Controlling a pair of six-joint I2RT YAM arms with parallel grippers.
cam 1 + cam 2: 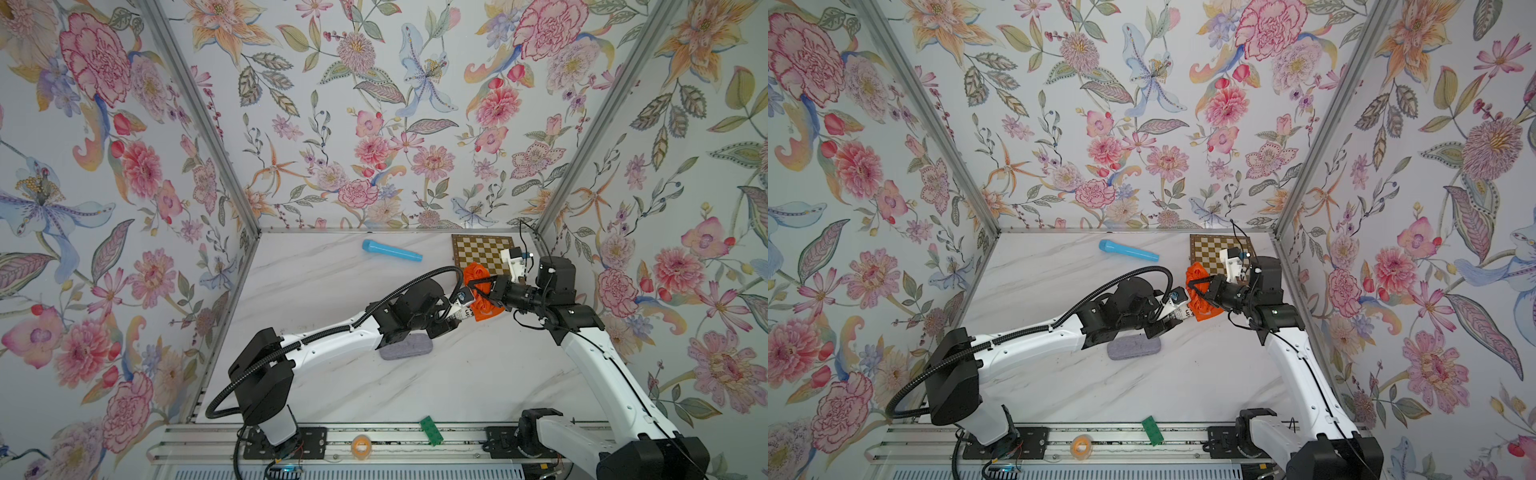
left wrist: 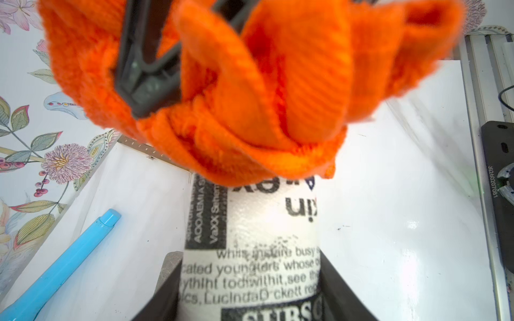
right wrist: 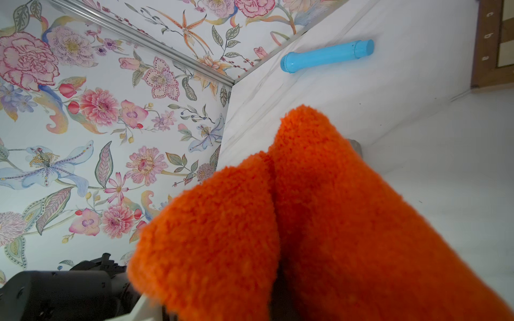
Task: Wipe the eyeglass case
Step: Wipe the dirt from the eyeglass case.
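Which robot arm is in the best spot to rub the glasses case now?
Right. The right pincer is shut on the orange cloth, which rests against the newsprint glasses case gripped by the left pincer.

Camera setup: overhead stereo pair plus two wrist cameras.
Both top views look down from high above the front rail (image 1: 457,446), far off, covering the whole marble table (image 1: 332,299). Left wrist view faces closely along the printed case (image 2: 250,236) into the orange cloth (image 2: 278,83); right wrist view peers over that cloth; both catch the blue tube (image 2: 61,264).
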